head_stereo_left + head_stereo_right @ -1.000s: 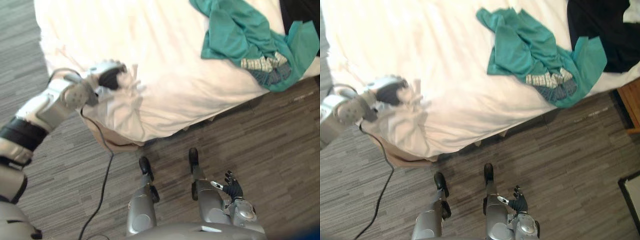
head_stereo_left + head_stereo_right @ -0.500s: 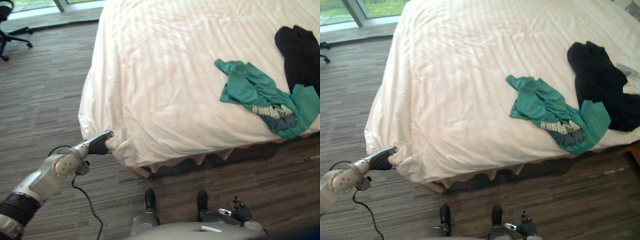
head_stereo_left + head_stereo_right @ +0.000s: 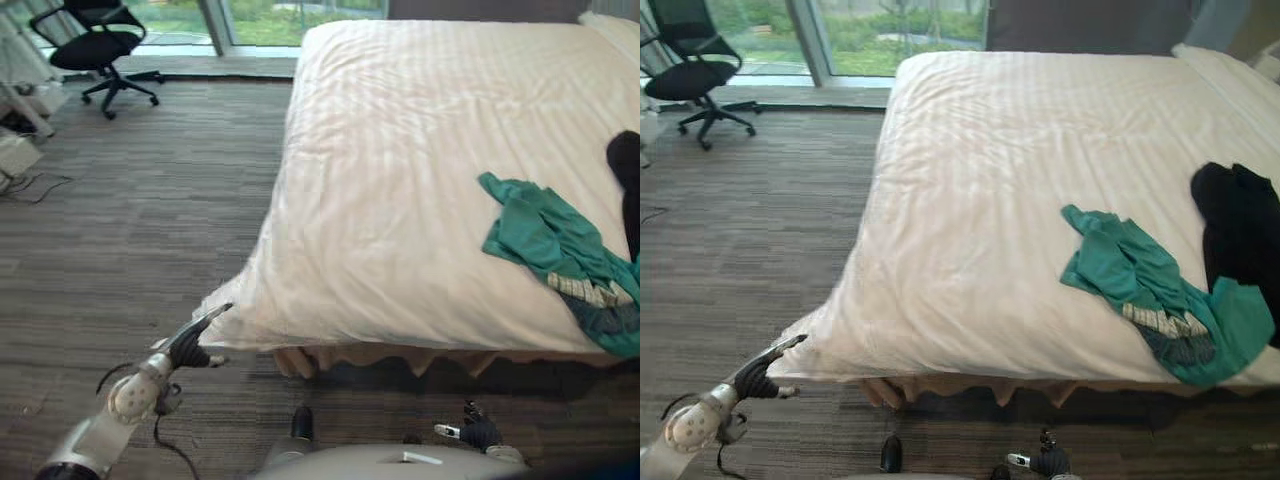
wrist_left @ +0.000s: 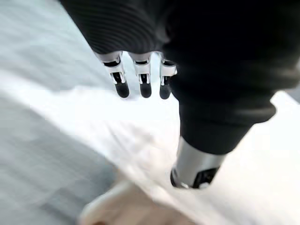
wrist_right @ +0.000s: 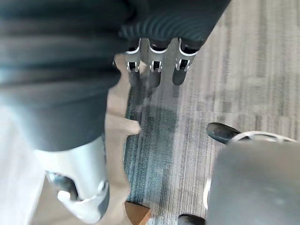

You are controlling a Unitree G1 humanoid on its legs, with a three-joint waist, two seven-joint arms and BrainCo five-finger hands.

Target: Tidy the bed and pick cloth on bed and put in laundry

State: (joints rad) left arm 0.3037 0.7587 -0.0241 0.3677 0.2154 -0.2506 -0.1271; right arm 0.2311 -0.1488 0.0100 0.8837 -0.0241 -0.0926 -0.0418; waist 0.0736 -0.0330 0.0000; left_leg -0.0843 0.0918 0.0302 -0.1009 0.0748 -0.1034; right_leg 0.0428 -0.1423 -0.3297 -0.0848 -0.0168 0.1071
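Note:
A white duvet (image 3: 400, 150) covers the bed. On its right side lies a crumpled teal cloth (image 3: 1140, 285), and a black cloth (image 3: 1240, 230) lies just beyond it. My left hand (image 3: 190, 345) is low beside the bed's near left corner (image 3: 228, 318), open with straight fingers (image 4: 140, 84) pointing at the duvet's edge and nothing in them. My right hand (image 3: 475, 432) hangs low at my right side over the floor, open, its fingers (image 5: 154, 70) straight and empty, well short of the teal cloth.
A black office chair (image 3: 100, 45) stands at the far left by the window. Some cables and white things (image 3: 20, 150) lie at the left edge. Grey striped carpet (image 3: 130, 230) runs along the bed's left side and foot.
The view has swung up to take in the whole bed. My left hand, shut on the duvet's corner earlier, has straightened its fingers and let go. The right hand stays as it was.

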